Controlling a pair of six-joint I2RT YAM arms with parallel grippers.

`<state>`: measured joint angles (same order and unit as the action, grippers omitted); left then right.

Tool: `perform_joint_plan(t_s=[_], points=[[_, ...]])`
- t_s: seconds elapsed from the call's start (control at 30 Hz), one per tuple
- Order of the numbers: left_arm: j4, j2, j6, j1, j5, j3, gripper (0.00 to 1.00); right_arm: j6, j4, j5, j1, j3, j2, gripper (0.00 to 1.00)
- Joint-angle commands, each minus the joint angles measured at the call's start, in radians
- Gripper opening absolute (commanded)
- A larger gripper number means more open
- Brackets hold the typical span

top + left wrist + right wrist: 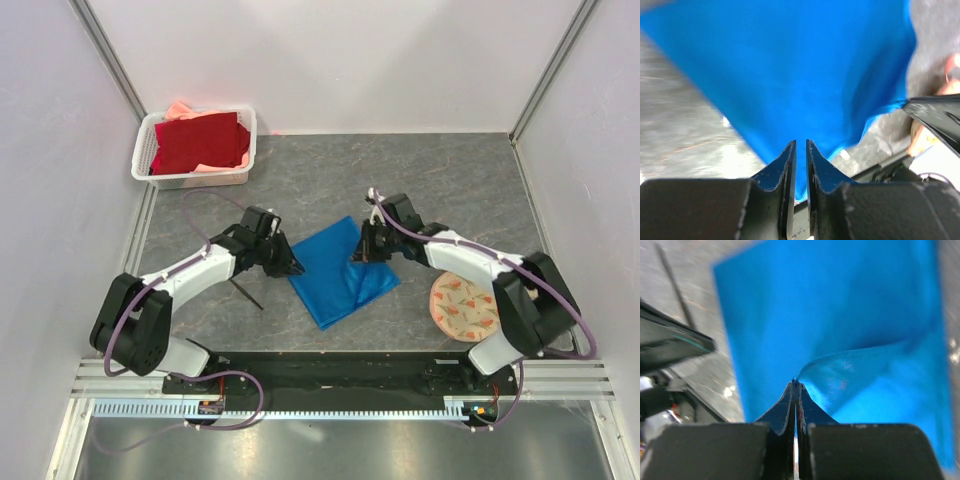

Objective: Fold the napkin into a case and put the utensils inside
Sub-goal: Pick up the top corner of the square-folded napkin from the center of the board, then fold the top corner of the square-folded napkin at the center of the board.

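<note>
The blue napkin (335, 285) is lying on the grey table (450, 190) between the two arms, tilted diagonally; the left gripper (292, 266) is sitting at its left edge, its jaws standing narrow with nothing between them, as the left wrist view shows (800, 150); the right gripper (360, 256) is pressing at the napkin's upper right part, its fingertips (790, 400) pinched fully together on a raised fold of the blue cloth; one thin black utensil (246, 294) is resting on the table just left of the napkin, apart from it; a white basket (150, 150) holding a dark red cloth (200, 143) is sitting at the far left; a round floral mat (462, 308) is lying beside the right arm.
</note>
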<state>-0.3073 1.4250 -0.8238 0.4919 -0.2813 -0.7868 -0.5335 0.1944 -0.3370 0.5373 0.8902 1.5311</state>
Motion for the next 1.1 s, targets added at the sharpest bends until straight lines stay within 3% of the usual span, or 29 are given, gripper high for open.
perform_joint_plan(t_s=[0.0,0.17,0.47,1.07], points=[[-0.024,-0.055,0.055,-0.073,-0.012,0.035,0.2,-0.049,-0.081,-0.045,0.039,0.131,0.124,0.0],[-0.029,-0.083,0.054,-0.137,-0.004,0.044,0.2,-0.072,-0.112,-0.08,0.087,0.26,0.25,0.0],[-0.006,-0.116,-0.001,-0.15,0.014,0.113,0.18,-0.092,-0.115,-0.128,0.135,0.434,0.443,0.0],[-0.067,-0.238,0.011,-0.176,0.099,0.158,0.19,-0.123,-0.112,-0.168,0.17,0.618,0.606,0.0]])
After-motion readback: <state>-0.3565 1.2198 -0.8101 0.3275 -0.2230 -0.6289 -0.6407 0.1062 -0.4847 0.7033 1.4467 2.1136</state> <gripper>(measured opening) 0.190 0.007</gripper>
